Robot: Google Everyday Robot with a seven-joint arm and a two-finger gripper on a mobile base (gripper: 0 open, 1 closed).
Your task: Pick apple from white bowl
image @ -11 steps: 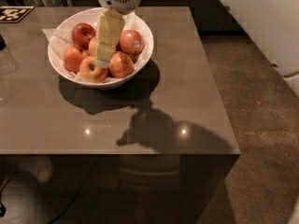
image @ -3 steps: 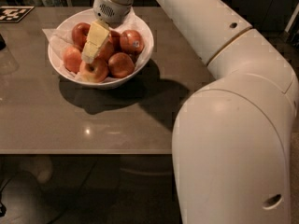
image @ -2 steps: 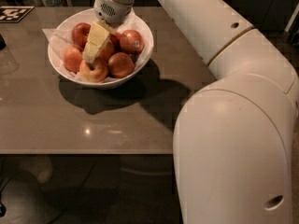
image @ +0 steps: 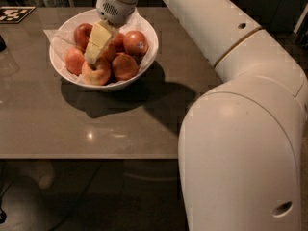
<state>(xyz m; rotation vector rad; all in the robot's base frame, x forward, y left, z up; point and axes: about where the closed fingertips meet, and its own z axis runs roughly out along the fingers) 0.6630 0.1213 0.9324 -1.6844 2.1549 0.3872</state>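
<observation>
The white bowl [image: 144, 66] stands on the far left part of the table and holds several apples on crumpled white paper. An orange-red apple [image: 97, 74] with yellowish streaks lies at the bowl's front. A dark red apple [image: 82, 32] lies at the back left. An apple with a small sticker [image: 136, 41] lies at the back right. My gripper [image: 92, 56] reaches down into the bowl from the back. Its pale yellow tip sits just above the front apple and covers the middle apples.
The brown table [image: 72, 124] has its front edge near the middle of the view. My large white arm [image: 240, 129] fills the right side. A black-and-white marker tag [image: 12, 13] lies at the table's far left corner. A clear glass object [image: 7, 61] stands at the left edge.
Since the earliest frame my arm has swung into the right of the view and the gripper has shifted slightly left over the bowl. In the last second it has barely moved.
</observation>
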